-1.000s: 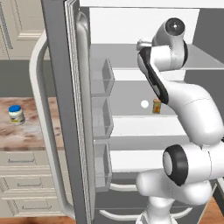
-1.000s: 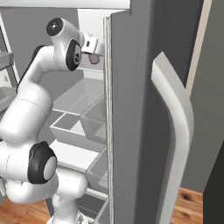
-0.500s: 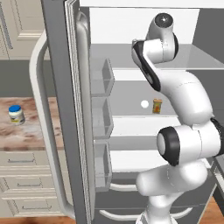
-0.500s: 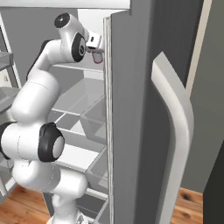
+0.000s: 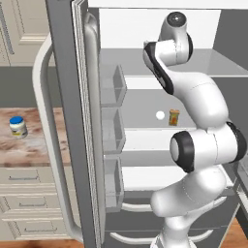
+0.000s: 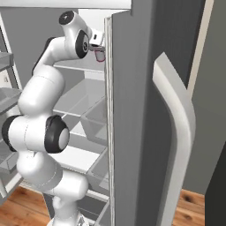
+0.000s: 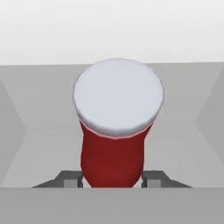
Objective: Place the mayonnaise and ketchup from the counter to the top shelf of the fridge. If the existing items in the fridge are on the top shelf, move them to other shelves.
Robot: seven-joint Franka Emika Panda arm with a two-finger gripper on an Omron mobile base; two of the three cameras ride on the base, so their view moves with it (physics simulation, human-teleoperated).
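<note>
The hand (image 7: 112,183) is clenched on the red ketchup bottle (image 7: 113,157), whose long axis runs across the fingers, white cap (image 7: 118,94) facing back toward the hand camera; the top shelf (image 6: 77,68) lies just below; the mayonnaise jar (image 5: 18,127) waits on the desk (image 5: 29,147), far left.

We've got cream cabinet drawers (image 5: 29,203) under a mottled brown surface (image 5: 34,145) on the left, warm wood floor (image 6: 26,198) below, and a grey wall (image 5: 19,92) behind, all pretty evenly lit.
</note>
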